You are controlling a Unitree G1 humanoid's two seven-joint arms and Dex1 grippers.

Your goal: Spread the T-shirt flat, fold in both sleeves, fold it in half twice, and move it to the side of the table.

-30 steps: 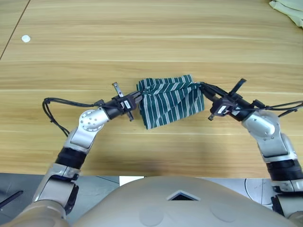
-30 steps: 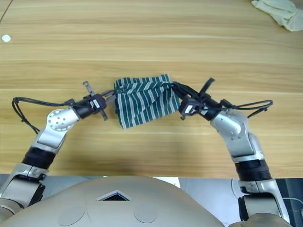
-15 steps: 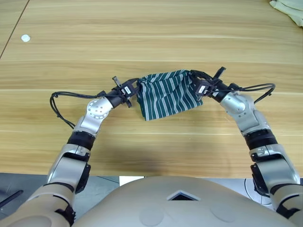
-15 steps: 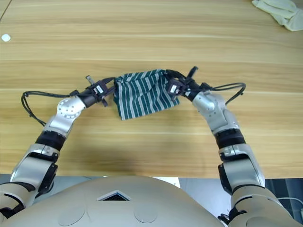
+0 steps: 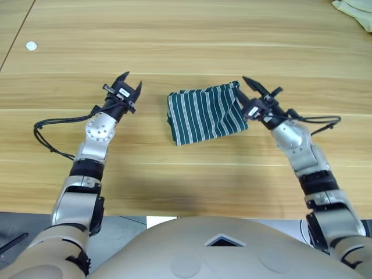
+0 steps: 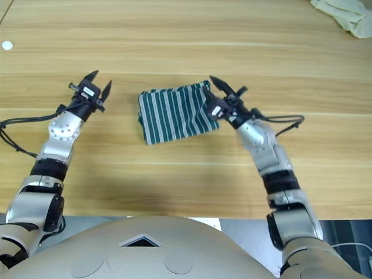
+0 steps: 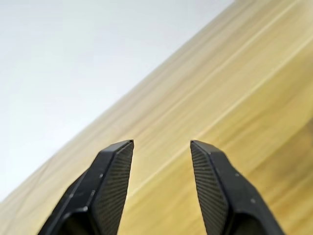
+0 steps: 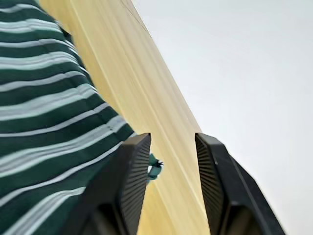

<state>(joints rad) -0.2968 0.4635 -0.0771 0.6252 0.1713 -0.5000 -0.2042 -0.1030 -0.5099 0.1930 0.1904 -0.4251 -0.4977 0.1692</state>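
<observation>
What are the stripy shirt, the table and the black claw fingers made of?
The shirt looks like soft cloth: it folds and wrinkles. The table looks like smooth wood, or a wood-look top, with grain lines. The fingers of the left claw seem hard black plastic or rubber, finely ridged.

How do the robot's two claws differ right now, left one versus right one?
The left gripper hangs over bare table, well apart from the folded T-shirt; the right gripper sits at the T-shirt's right edge. Striped cloth lies beside the right gripper's finger; the left gripper's fingers have wood between them. Both are open, holding nothing.
</observation>
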